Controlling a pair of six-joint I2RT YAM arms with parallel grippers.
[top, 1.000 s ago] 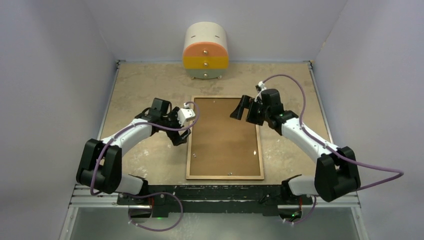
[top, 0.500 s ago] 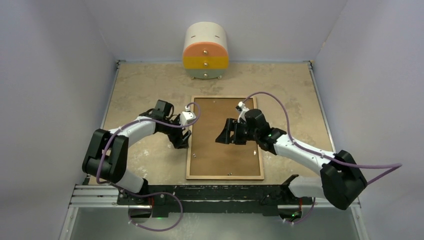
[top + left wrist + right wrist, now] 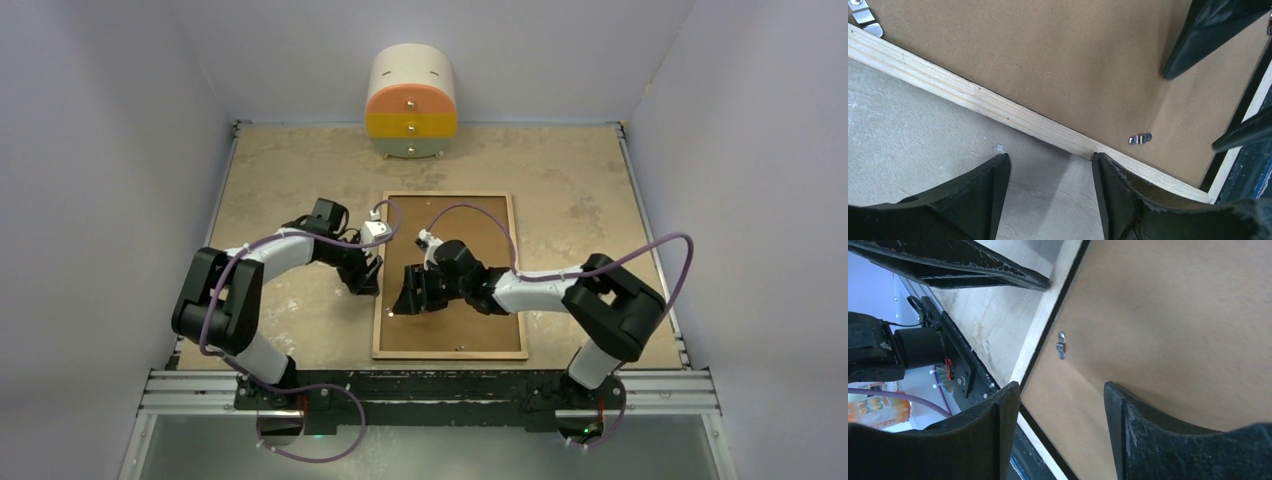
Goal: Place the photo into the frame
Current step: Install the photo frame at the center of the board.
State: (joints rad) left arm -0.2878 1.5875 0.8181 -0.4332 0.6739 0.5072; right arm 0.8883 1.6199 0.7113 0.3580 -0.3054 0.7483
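While the frame (image 3: 450, 353) lies face down on the table (image 3: 290, 170), pale wood rim up and the brown backing board (image 3: 470, 320) seated inside it, I can find no photo in any of the 3 views. I judge the step in hand is fastening that board.

My left gripper (image 3: 1050, 167) hangs low just outside the frame's left rail, jaws part open with nothing between them. My right gripper (image 3: 1062, 390) hovers over the board just inside the same rail, likewise part open and empty. Between the 2 sits a small metal clip (image 3: 1140, 138) (1 of several around the rim).

I would set 1 fingertip against the clip's side and swivel it outward to the rail, steadying the rail so the frame cannot slide.
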